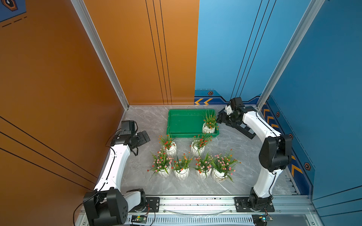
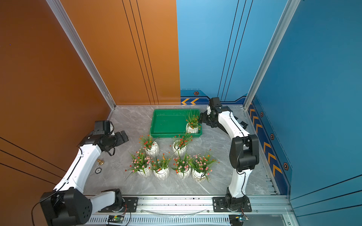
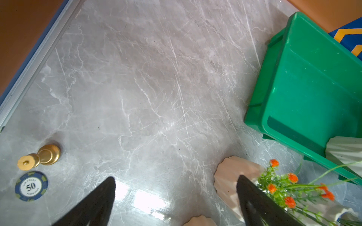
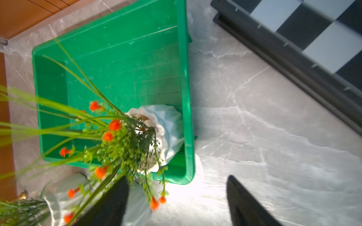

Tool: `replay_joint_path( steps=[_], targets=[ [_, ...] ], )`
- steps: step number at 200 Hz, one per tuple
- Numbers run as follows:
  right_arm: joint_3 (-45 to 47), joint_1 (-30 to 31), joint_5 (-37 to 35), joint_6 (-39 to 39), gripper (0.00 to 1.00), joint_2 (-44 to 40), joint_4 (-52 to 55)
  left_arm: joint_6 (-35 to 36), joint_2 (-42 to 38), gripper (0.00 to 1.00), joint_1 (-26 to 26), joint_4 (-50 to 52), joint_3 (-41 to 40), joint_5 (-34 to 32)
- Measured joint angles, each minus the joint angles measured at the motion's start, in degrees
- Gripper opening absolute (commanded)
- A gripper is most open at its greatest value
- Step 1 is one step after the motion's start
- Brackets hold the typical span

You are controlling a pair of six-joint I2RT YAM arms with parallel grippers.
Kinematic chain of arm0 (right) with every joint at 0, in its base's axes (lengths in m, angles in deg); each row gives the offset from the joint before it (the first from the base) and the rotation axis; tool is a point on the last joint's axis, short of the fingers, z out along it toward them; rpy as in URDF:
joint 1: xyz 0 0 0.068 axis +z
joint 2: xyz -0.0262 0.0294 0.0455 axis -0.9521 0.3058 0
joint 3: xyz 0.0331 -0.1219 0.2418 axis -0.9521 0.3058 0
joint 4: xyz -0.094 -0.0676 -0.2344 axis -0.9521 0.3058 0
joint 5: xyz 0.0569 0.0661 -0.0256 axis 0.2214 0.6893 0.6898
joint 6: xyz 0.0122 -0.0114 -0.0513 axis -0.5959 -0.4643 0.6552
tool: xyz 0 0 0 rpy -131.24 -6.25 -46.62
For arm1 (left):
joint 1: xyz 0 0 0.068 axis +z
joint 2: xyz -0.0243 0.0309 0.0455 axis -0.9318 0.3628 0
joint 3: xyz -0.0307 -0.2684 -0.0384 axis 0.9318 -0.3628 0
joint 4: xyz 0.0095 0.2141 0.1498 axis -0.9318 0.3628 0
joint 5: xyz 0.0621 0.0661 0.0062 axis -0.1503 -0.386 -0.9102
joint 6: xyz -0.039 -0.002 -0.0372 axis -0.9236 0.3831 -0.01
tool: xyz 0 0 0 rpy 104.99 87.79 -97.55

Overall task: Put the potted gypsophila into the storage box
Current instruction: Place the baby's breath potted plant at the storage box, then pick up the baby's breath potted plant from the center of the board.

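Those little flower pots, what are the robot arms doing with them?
The two robot arms are moving flower pots into the green tray. One pot stands in the tray's corner, and the right gripper is beside it, open and holding nothing. Six more pots stand on the table in front of the tray, not yet put in. The left gripper is open and empty, near the pots.

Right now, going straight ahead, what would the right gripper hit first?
Probably the sprigs of the potted gypsophila in the storage box corner, right in front of the open right gripper; if it runs lower, the box rim first.
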Motion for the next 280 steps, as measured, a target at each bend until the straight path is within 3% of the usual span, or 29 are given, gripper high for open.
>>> replay_joint_path(
  steps=[33, 64, 128, 153, 189, 280],
  targets=[
    [5.84, -1.97, -1.27, 0.02, 0.87, -7.37, -0.04, -0.28, 0.02, 0.87, -0.66, 0.61, -2.36, 2.23],
    [11.45, -3.45, -2.25, 0.07, 0.87, -12.13, -0.20, -0.63, 0.68, 0.83, -4.63, 1.40, -4.31, 3.17],
    [19.98, -4.44, -2.29, 0.46, 0.86, -13.92, -0.39, -2.01, 5.81, 0.82, -14.27, 1.44, -4.28, 2.84],
    [21.75, -4.44, -2.29, 0.46, 0.86, -14.14, -0.42, -2.40, 9.11, 0.75, -17.00, 1.46, -3.19, 2.60],
    [22.97, -4.44, -2.29, 0.46, 0.86, -15.41, -0.87, -2.91, 11.45, 0.75, -18.78, 1.31, -1.53, 2.40],
    [24.83, -4.44, -2.29, 0.46, 0.85, -15.85, -2.05, -4.55, 14.91, 0.51, -20.48, -0.52, -0.61, 2.38]
  ],
)
